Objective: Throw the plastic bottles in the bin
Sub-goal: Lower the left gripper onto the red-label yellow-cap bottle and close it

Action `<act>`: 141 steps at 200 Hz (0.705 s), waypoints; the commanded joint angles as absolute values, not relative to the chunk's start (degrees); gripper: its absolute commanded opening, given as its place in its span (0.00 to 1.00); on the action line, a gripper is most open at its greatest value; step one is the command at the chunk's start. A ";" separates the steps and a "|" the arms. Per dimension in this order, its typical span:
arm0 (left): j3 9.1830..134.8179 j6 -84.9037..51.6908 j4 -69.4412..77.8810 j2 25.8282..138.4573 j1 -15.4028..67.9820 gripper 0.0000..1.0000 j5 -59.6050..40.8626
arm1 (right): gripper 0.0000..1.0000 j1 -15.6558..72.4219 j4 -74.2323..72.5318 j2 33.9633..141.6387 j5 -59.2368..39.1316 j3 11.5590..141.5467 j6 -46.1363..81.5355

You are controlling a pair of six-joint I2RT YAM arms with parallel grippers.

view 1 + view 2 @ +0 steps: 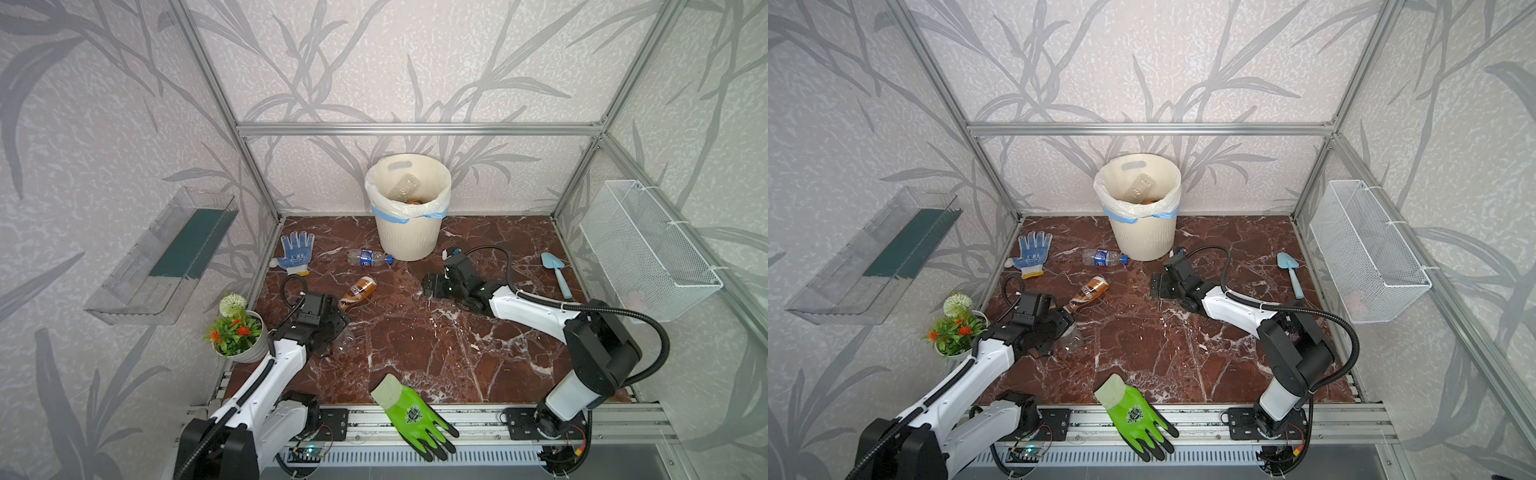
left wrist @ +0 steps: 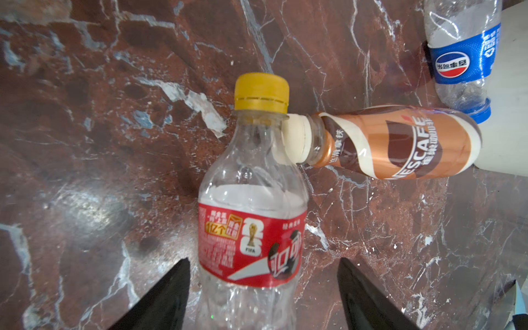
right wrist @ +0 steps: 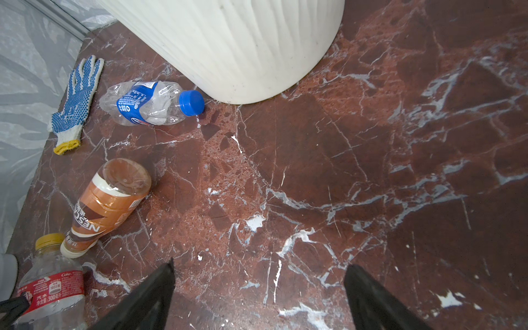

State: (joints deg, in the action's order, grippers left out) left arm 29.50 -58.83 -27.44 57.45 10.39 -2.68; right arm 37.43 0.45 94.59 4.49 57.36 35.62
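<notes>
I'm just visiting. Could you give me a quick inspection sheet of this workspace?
Surface: red-brown marble tabletop, no spills seen.
Job's things: red-label bottle, brown bottle and blue-label bottle lie outside the bin; a clear bottle is inside.
Clutter: blue-dotted glove, green glove, trowel, flower pot.
Grippers: left gripper open, straddling the red-label bottle; right gripper open over bare marble.
Cables: a black hose loops off each wrist.
Surroundings: clear shelf, wire-mesh basket on the walls.

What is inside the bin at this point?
Inside the bin, one clear bottle leans on the far wall, with orange bits below it. Anything deeper is covered by the near rim and bag.
</notes>
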 commanded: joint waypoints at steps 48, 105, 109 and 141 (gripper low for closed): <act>28.50 -55.30 -24.17 64.65 11.12 0.76 -3.57 | 0.92 36.58 -0.53 95.08 5.71 55.70 36.15; 27.42 -53.58 -24.77 64.13 11.14 0.66 -1.41 | 0.95 36.47 -2.66 95.43 3.03 54.52 34.15; 27.34 -53.34 -24.84 63.76 11.10 0.65 -1.41 | 0.95 36.44 -3.12 95.38 2.83 54.22 33.96; 26.92 -51.43 -26.38 58.09 11.08 0.61 0.24 | 0.96 36.46 -2.29 96.02 2.74 54.63 33.74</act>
